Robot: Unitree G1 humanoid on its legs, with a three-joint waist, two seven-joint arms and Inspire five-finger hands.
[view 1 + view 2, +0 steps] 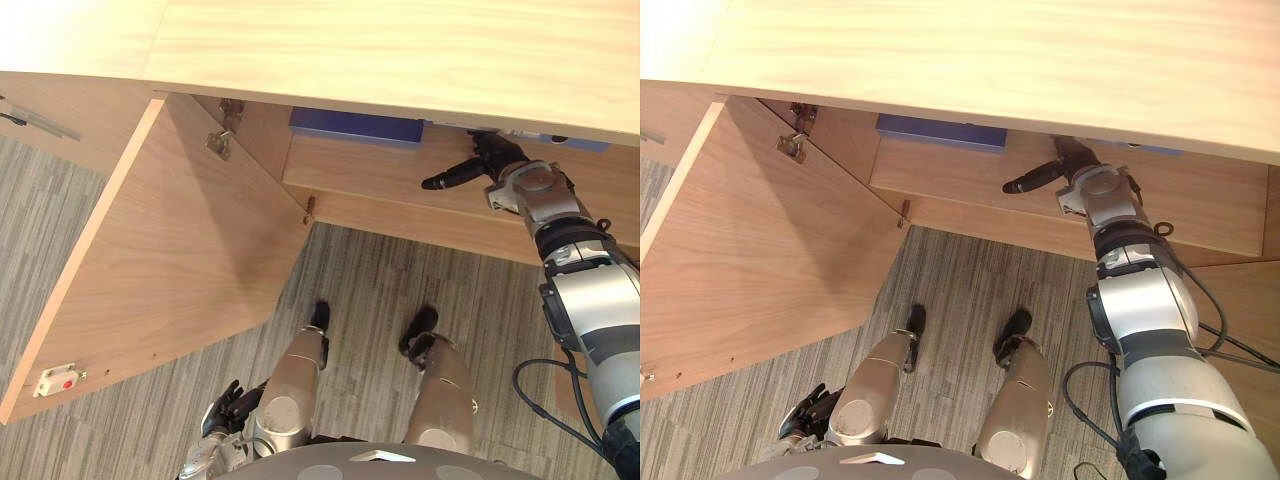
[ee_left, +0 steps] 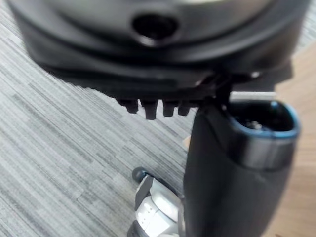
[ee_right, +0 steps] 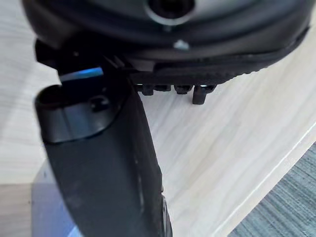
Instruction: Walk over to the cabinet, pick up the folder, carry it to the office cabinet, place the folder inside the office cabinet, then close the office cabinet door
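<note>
Where the pale wooden door of the office cabinet stands swung wide at my far left, a small white latch with a red dot sits near its lower corner. My left hand hangs low over the grey striped carpet, its fingers relaxed and holding nothing. Further right, the flat dark blue folder lies inside the cabinet on the wooden shelf. Near it on the right, my right hand reaches in above that shelf, thumb stretched out, fingers loose over bare wood, gripping nothing.
</note>
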